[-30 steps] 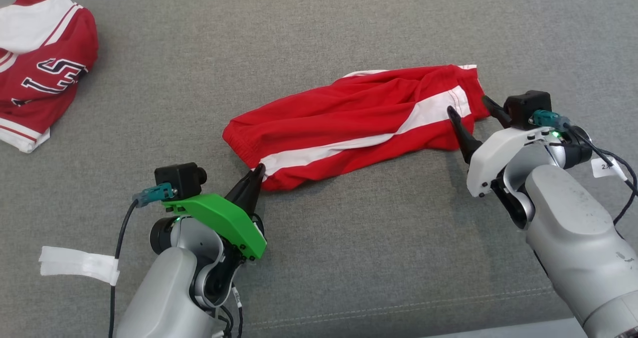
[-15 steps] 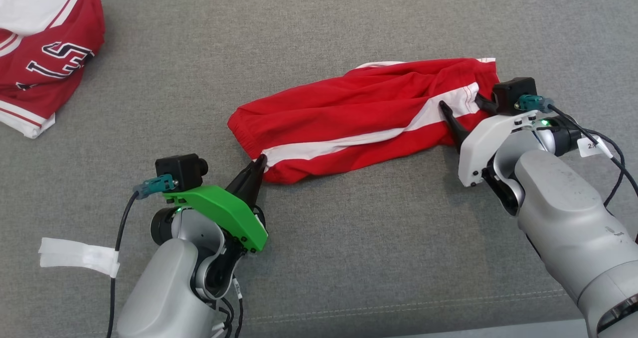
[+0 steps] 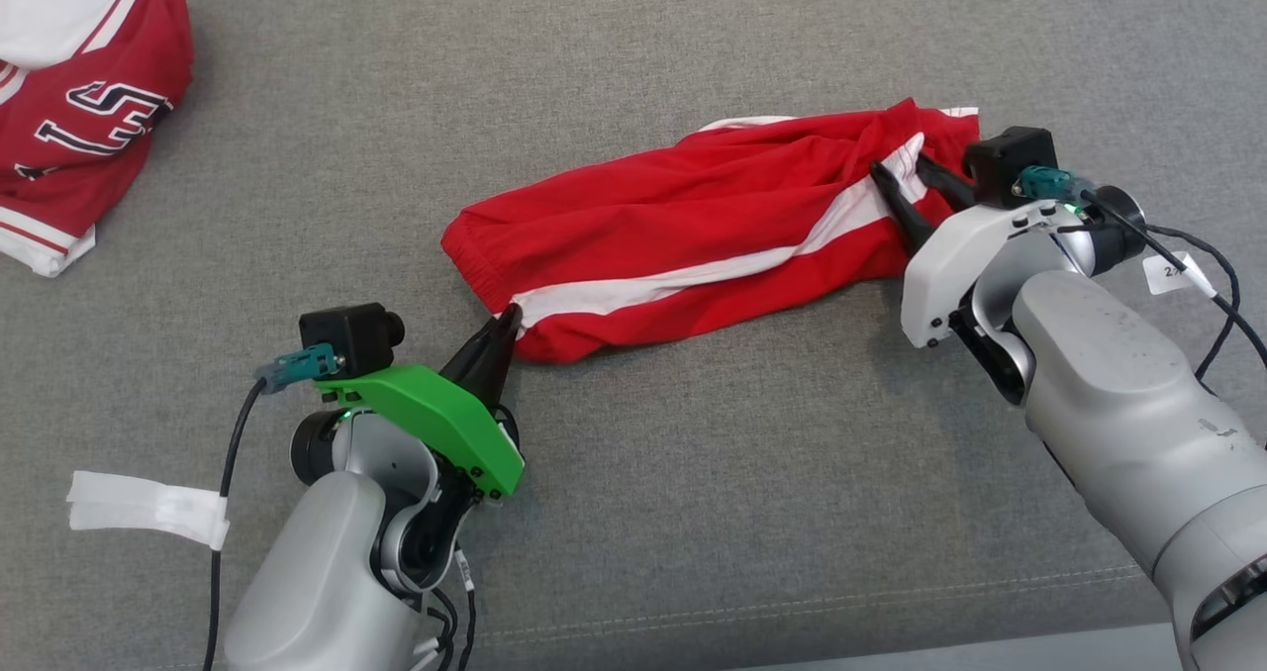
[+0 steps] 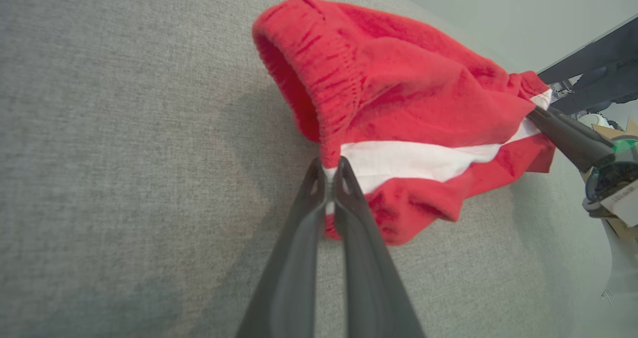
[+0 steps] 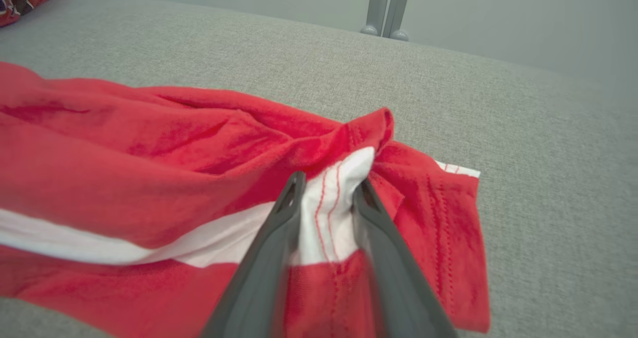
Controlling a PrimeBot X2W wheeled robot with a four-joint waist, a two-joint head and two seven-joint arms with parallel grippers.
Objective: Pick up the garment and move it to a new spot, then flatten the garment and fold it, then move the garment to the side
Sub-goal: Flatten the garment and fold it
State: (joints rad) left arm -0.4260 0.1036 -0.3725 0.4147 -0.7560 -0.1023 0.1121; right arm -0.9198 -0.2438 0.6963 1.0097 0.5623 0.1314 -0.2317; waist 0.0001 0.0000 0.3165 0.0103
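Nearest, a stitched seam (image 3: 792, 607) ran along the front edge of the grey cushion (image 3: 693, 38), with a strip of pale floor (image 3: 990, 651) just below it. A white tape tag (image 3: 148, 508) hung on the left arm's cable.

The left gripper (image 3: 508, 315) had its fingers pressed together on the near-left corner of the red shorts (image 3: 693, 226), pinching the waistband edge where the white stripe began. The shorts lay crumpled lengthwise across the middle of the cushion, running from that corner up and to the right.

At their far right end, the right gripper (image 3: 899, 166) stood with its fingers a little apart and a raised fold of the white stripe between them. The cloth touched both fingers, though I could not tell whether it was truly nipped.

Bare grey fabric lay open in front of the shorts, behind them and to their left. A red and white jersey (image 3: 79, 127) sat well apart at the far left corner. Beyond the cushion's back edge, two metal legs (image 5: 386, 6) stood against a pale wall.
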